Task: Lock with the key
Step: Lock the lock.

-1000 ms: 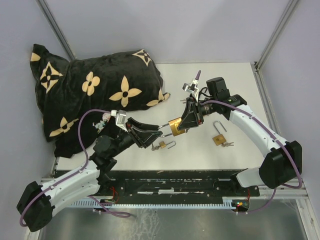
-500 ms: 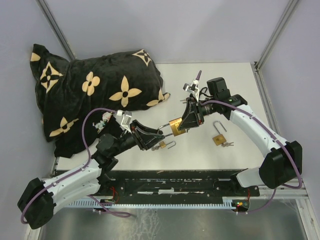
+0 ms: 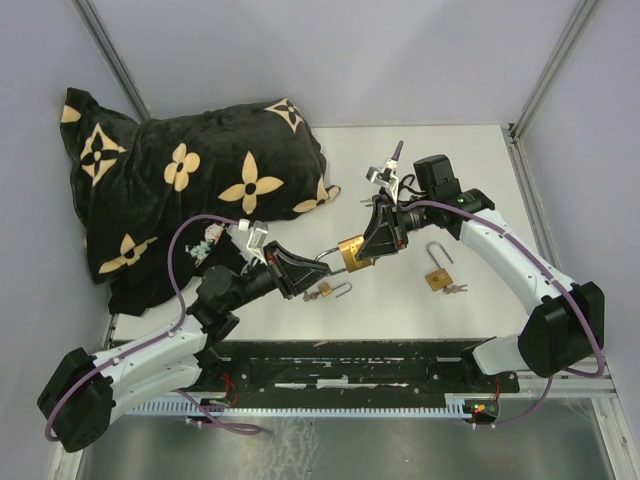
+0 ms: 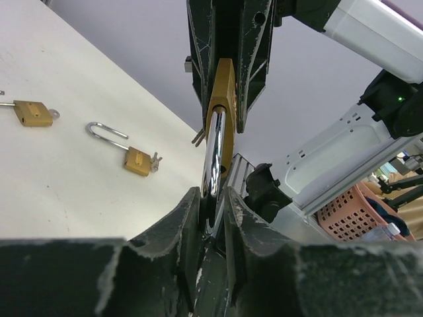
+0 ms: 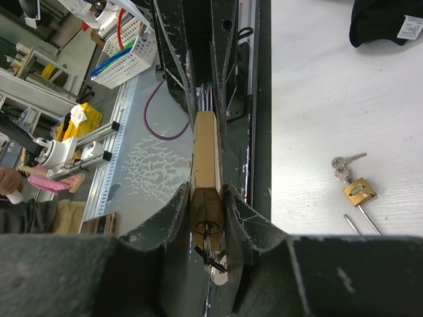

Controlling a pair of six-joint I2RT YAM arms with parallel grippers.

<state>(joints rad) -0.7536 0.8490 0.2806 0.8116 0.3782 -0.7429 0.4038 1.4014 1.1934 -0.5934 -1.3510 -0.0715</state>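
Grey walls close in a white table, with a black flowered pillow heaped at its far left. Above the middle of the table a brass padlock hangs between the two arms. The right tool is clamped narrow on the brass body, and the left tool is pinched tight on the steel shackle. A key seems to sit in the keyhole at the body's end, close under the right wrist camera. The risk I see is the two arms working against each other: a push off the shackle's line could twist the padlock out of one grip or jam the shackle before it seats. The key could also be knocked loose. Both wrist views show the padlock edge-on, so I cannot tell whether the shackle's free end is home. The key is dark and partly cut off. Three spare padlocks lie on the table below.
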